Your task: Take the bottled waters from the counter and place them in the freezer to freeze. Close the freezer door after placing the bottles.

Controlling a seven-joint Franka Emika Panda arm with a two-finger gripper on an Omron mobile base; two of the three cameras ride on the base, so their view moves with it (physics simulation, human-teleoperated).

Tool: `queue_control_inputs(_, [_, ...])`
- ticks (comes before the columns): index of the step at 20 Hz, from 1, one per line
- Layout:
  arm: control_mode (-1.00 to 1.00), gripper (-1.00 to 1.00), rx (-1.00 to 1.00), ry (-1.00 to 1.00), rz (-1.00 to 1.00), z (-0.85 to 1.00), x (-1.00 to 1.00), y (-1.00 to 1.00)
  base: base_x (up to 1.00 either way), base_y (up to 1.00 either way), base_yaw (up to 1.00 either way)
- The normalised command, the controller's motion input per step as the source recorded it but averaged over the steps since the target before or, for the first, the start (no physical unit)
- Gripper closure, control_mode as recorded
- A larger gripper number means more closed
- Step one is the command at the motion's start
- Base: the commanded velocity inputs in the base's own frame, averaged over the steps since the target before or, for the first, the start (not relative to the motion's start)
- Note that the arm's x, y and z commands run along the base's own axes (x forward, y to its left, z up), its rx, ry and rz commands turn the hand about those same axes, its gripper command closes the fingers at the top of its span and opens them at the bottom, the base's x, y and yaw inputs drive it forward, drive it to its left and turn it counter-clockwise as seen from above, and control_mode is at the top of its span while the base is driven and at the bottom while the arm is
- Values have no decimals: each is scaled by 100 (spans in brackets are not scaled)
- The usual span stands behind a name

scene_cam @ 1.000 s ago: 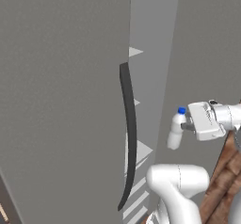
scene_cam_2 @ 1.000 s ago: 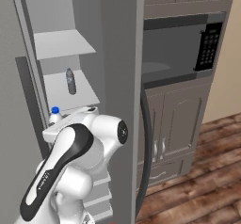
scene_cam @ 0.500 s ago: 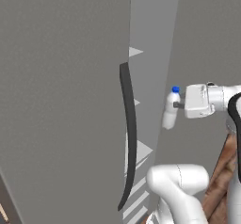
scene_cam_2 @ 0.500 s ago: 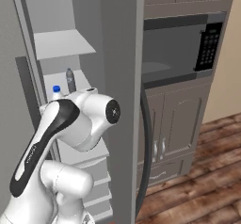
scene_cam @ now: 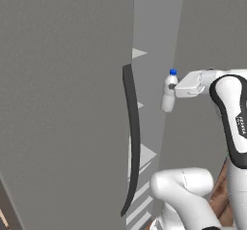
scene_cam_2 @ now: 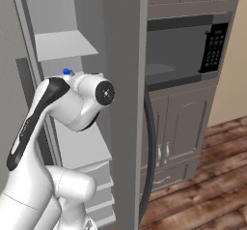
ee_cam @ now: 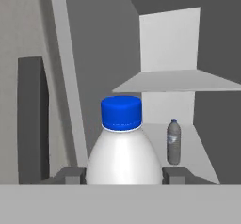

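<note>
A tall grey freezer (scene_cam_2: 123, 79) stands open, its freezer door (scene_cam: 62, 103) filling the left half of the left base view, with a long dark vertical handle (scene_cam: 132, 142) running down the middle of that frame. Through the gap between door and cabinet, pale shelves (scene_cam_2: 60, 45) show at upper left of the right base view. To the right of the freezer in that view sits a built-in microwave (scene_cam_2: 190, 48) with a black keypad, grey cabinet doors (scene_cam_2: 178, 132) below it, and wood flooring (scene_cam_2: 207, 185) at lower right.

The gripper (scene_cam: 174, 86), at centre right of the left base view, is clamped on the whitish bottled water (scene_cam: 169, 91), which stands upright with its blue cap on top, held level with the freezer opening. In the hand view this bottle (ee_cam: 123, 148) fills the lower centre between the two dark fingertips (ee_cam: 70, 175). Beyond it, right of centre, the darker grey see-through bottle (ee_cam: 173, 142) stands upright on a pale shelf (ee_cam: 188, 148) inside the freezer, beneath another shelf
</note>
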Motion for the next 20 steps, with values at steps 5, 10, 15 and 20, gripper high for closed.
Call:
queue_control_inputs(5, [-100,100,0,0,-18,17,30,4,0,0,0])
queue_control_inputs(10, [-100,100,0,0,-18,24,21,12,0,0,0])
queue_control_inputs(15, [-100,100,0,0,-13,37,18,1,0,0,0])
queue_control_inputs(20, [-100,100,0,7,-1,46,22,2,0,0,0])
